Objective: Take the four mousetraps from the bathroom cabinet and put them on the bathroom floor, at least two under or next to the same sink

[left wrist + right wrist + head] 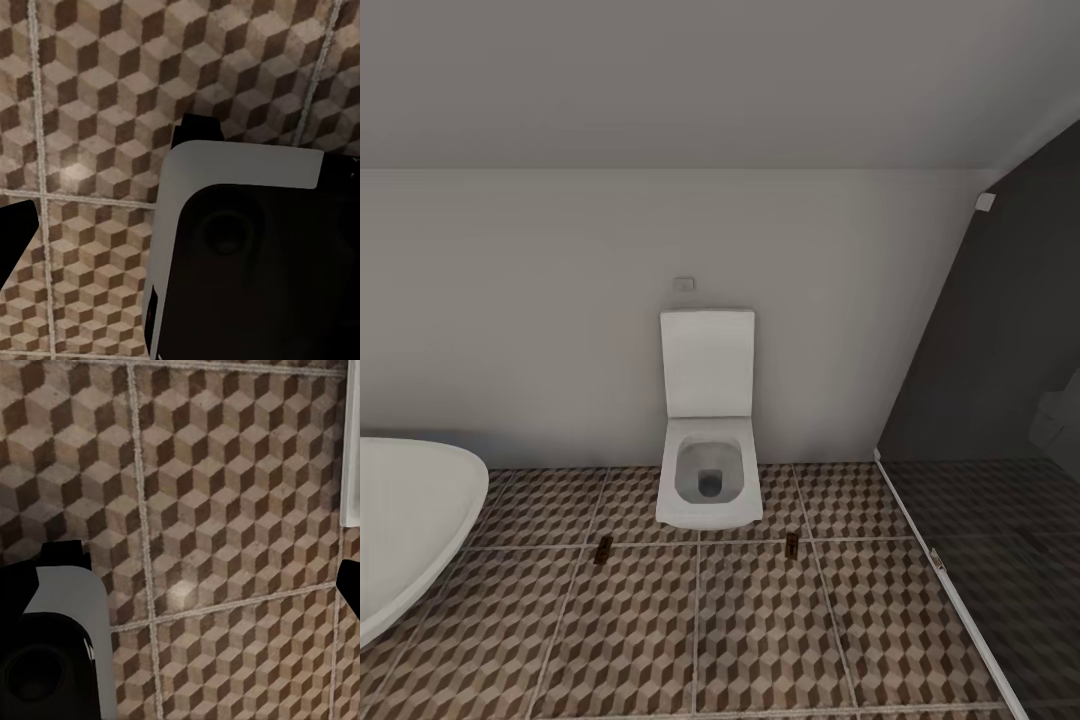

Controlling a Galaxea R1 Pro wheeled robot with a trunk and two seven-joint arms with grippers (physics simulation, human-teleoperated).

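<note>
Patterned tiles of the bathroom floor [760, 640] fill the lower part of our head view, brown, beige and white cubes with pale grout lines. Two mousetraps lie on them: one [603, 549] left of centre, the other [792, 544] right of centre, each just in front of a corner of the white square toilet [709, 480] standing at the middle of the frame against the pale wall [510, 330]. The traps are well apart, with the toilet's front between them. A rounded white bathtub [410, 520] enters at the lower left. At the right edge, darker shower tiles [1010, 560] lie behind a glass panel.

In our left wrist view, the left gripper [247, 262] shows as a black finger at the left edge, over the floor; we cannot tell how its jaws stand. In our right wrist view, the right gripper's black fingers show at the left and right edges over tiles, and its jaws are wide open.
</note>
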